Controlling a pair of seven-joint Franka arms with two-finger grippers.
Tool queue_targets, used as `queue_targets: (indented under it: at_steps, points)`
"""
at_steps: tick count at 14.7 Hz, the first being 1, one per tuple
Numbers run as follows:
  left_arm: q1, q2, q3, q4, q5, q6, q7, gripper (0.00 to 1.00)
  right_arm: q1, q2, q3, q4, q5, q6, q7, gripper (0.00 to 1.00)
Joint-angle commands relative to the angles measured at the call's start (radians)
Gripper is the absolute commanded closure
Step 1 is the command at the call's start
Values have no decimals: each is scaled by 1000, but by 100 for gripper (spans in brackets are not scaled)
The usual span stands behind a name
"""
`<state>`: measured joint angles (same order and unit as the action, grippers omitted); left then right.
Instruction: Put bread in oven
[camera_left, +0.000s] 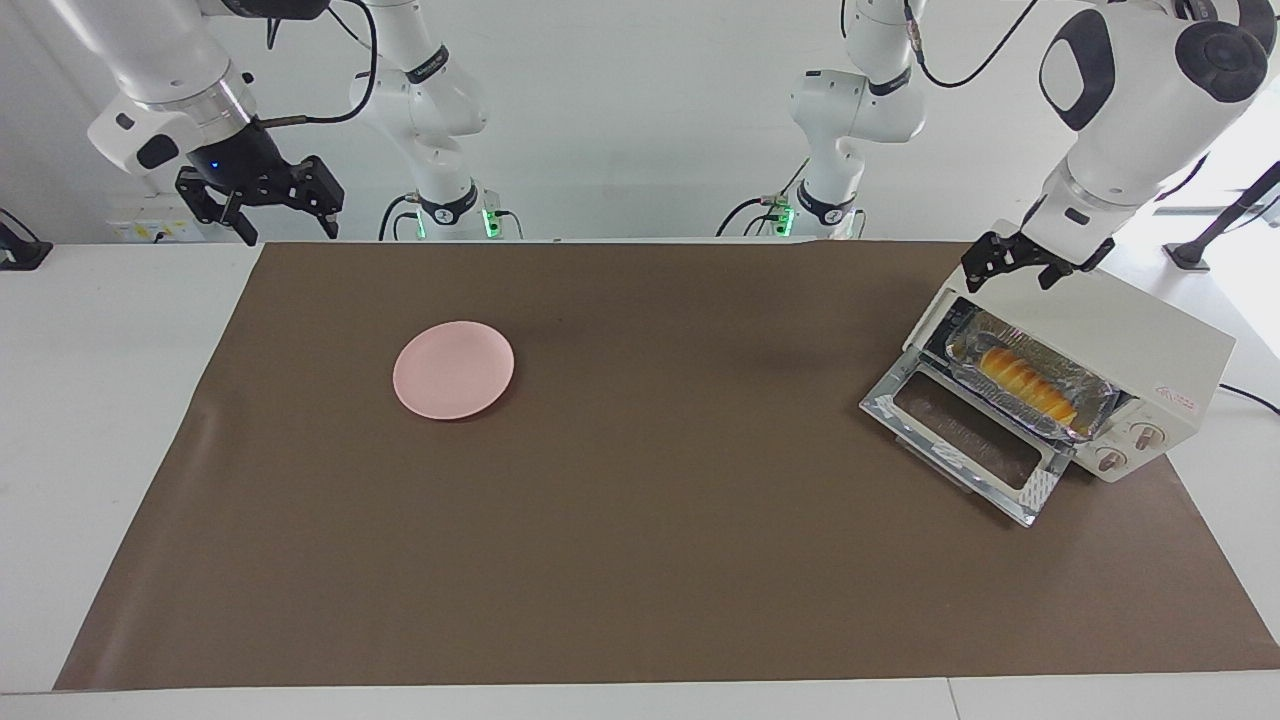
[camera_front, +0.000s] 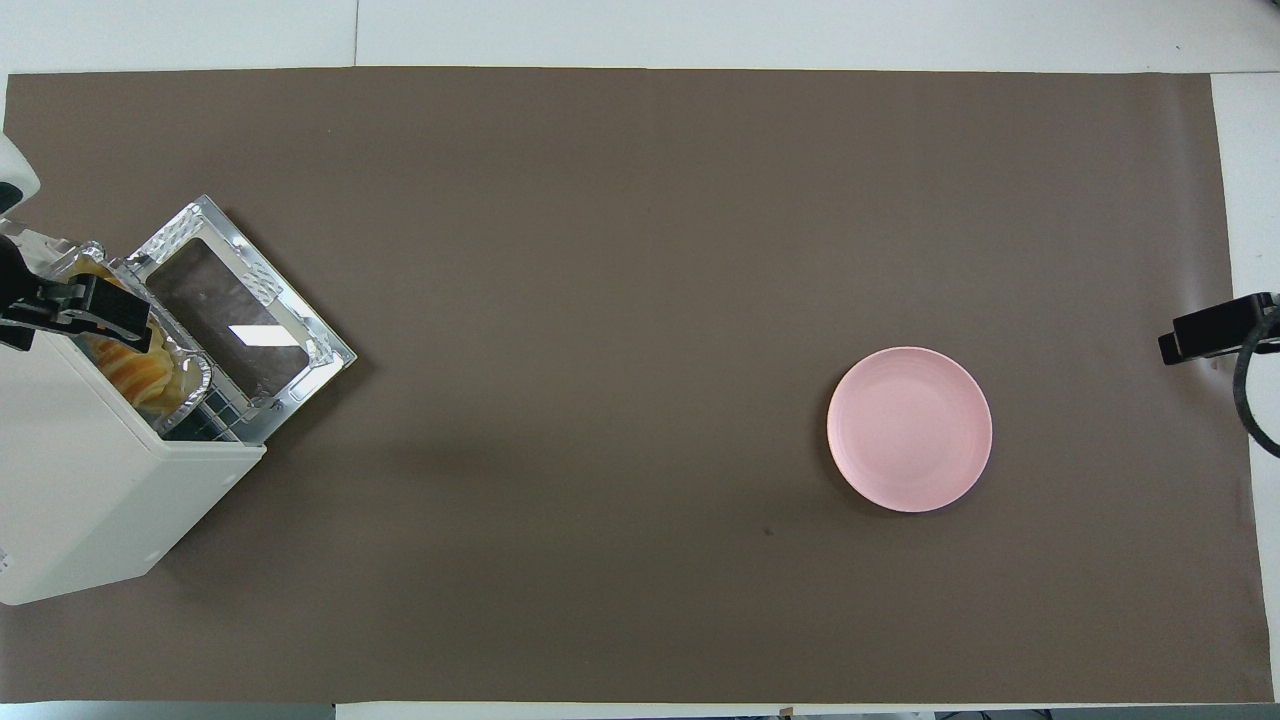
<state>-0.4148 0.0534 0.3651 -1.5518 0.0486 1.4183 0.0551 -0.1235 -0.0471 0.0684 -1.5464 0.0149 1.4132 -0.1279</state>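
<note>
Left fingers (camera_left: 1040, 268) spread, over oven (camera_left: 1150, 335)

Robotics lab: bare white walls, brown mat (camera_left: 640, 560) on white table (camera_left: 110, 400).

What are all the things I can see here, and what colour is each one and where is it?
oven: one, cream-white, at the left arm's end of the table, door dropped open
bread: one, yellow-orange, in the foil tray inside the oven
foil tray: one, silver, on the oven's rack
plate: one, pink, on the brown mat toward the right arm's end
mat: one, brown, covering the table
left tool: one, black, open, raised over the oven
right tool: one, black, open, waiting raised over the table's edge at its own end
</note>
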Motion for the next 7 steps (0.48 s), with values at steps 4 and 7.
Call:
queue_targets:
  at_steps: [4,7]
  points:
    - [234,-43,-250,-30,4,-44,29,0,-12,-27,7,-29,2,0,-26,0]
    - [292,-47,-311,-30,2,-56,28,0,-12,-27,7,-29,2,0,-26,0]
